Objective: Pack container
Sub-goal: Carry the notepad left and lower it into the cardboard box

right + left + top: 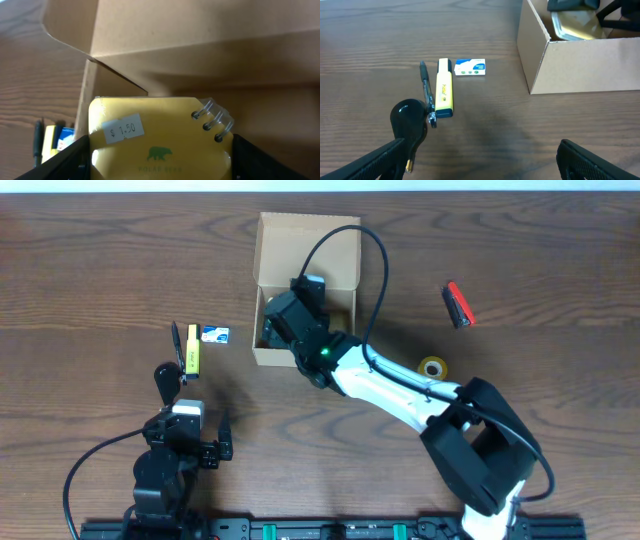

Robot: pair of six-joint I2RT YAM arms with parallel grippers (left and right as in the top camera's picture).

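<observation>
The container [305,245] is a tan cardboard box with its flap lid open, at the back middle of the table. My right gripper [287,328] reaches down into it, shut on a yellow spiral notebook [160,130] with a price sticker and a green bear; the fingers press both side edges. The box's inner walls [210,45] rise behind the notebook. In the left wrist view the container [580,65] stands at the upper right. My left gripper [480,165] hovers low over the table near the front left, open, with nothing between its fingers.
Left of the box lie a black pen [424,80], a yellow highlighter [444,92] and a small white-and-blue packet [470,67]. A black rounded object [410,117] sits by my left finger. A red-and-black item [458,304] and a yellow tape roll [433,367] lie to the right.
</observation>
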